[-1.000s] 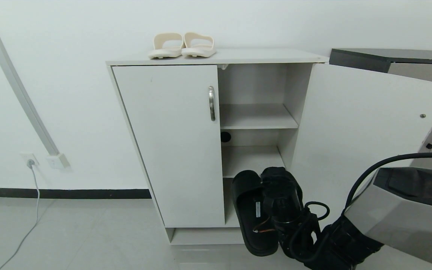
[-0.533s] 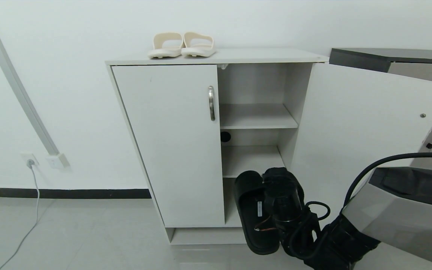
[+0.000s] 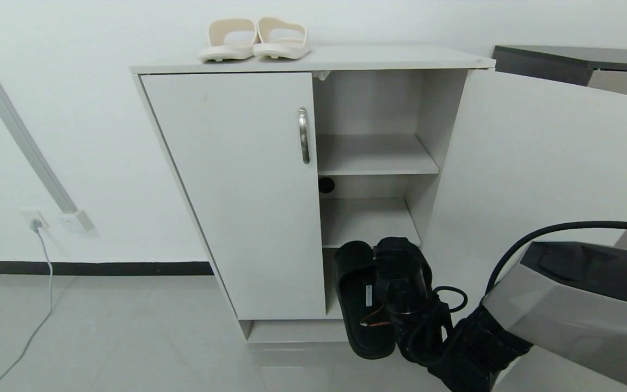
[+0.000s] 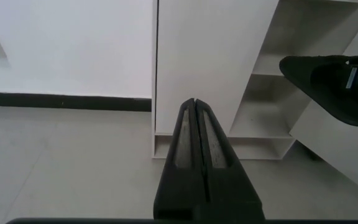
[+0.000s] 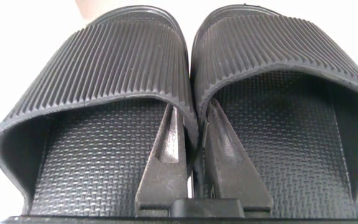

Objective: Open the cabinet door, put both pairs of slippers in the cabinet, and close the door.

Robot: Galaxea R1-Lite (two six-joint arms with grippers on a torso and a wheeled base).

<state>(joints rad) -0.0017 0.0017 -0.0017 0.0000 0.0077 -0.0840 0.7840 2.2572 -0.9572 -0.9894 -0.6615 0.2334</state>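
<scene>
The white cabinet (image 3: 248,190) stood directly on the grey tiled floor (image 3: 128,337), its back against the wall. On the cabinet's flat top (image 3: 389,54), toward its left end, a pair of cream slippers (image 3: 256,39) lay side by side, touching each other, toes facing out over the front edge. Behind the cabinet's open right door (image 3: 536,179), an upper shelf (image 3: 373,155) and a lower shelf (image 3: 365,220) sat one above the other; the left door (image 3: 237,218) was shut. To the cabinet's left, well apart from it, a grey cable (image 3: 22,345) trailed across the floor.
</scene>
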